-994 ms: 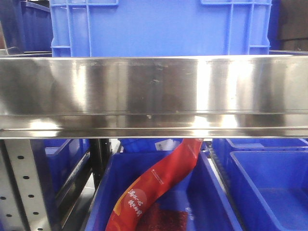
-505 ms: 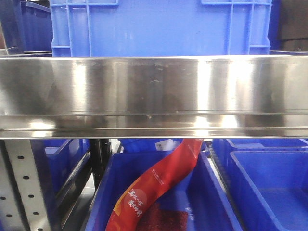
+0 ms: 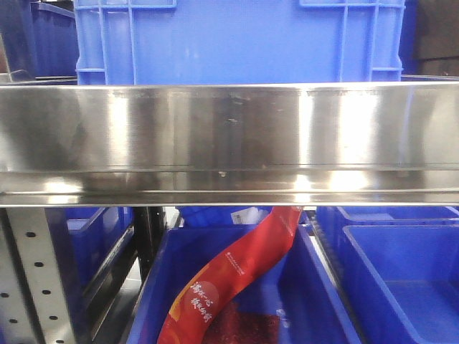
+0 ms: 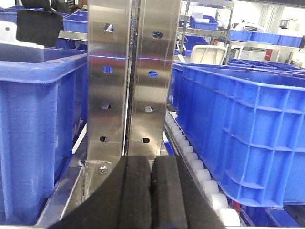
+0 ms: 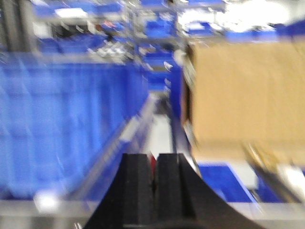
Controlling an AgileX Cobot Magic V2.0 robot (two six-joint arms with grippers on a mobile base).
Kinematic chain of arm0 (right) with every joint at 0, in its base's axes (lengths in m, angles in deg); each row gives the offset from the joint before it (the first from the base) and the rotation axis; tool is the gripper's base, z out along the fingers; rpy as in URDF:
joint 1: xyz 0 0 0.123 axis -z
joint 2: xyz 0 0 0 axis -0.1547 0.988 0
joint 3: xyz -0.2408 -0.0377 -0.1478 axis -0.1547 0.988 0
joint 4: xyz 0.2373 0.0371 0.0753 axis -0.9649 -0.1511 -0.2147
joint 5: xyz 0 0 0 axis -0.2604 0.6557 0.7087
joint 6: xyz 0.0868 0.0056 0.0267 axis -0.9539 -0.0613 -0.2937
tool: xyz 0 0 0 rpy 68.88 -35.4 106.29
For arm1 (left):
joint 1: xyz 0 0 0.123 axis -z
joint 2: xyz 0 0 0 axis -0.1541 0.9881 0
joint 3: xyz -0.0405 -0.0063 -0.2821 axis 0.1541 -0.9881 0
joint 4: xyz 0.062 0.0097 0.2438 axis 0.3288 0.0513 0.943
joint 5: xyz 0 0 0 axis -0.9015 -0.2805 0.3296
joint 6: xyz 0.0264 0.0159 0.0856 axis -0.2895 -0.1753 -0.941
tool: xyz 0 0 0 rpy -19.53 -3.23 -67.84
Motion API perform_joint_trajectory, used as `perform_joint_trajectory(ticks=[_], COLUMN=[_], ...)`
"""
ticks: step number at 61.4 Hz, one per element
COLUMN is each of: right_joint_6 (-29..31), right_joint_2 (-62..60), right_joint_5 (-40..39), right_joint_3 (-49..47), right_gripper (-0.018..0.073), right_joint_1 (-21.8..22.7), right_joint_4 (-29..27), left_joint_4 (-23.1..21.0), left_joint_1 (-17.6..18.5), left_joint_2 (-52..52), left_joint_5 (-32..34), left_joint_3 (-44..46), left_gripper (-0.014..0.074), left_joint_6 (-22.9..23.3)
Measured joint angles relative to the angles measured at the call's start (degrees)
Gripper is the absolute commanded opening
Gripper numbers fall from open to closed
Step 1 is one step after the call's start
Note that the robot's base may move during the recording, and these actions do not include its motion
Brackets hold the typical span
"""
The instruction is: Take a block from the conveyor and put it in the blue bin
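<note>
Frankly, I cannot find the block or the conveyor belt in any view, so I cannot say which way the block lies from either gripper or which arm is nearer.

Front view: a broad steel rail (image 3: 229, 143) crosses the frame. A blue bin (image 3: 237, 36) stands above it; another blue bin (image 3: 315, 287) below holds a red packet (image 3: 229, 279).

Left wrist view: my left gripper (image 4: 151, 195) is clenched, pads touching, grasping nothing. Directly ahead stands a perforated steel post (image 4: 128, 76), with blue crates on both sides.

Right wrist view, heavily blurred: my right gripper (image 5: 153, 191) looks nearly closed, a sliver of red showing in the gap. A cardboard box (image 5: 248, 95) lies ahead to its right.
</note>
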Motion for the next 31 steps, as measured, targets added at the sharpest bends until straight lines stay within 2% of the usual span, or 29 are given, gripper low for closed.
perform_joint_trajectory(ticks=[10, 31], right_joint_6=[2.1, 2.1], right_joint_2=[-6.9, -9.2], right_joint_5=[0.8, 0.9], right_joint_3=[8.1, 8.4], right_gripper=[-0.016, -0.016], right_joint_1=[0.4, 0.4], right_joint_4=[-1.2, -1.6], left_joint_4=[0.0, 0.0], left_joint_1=[0.0, 0.0], left_joint_2=[0.0, -0.2], left_joint_5=[0.0, 0.2], left_joint_3=[0.0, -0.1], left_gripper=[-0.0111, -0.0111], left_joint_6=[0.0, 0.0])
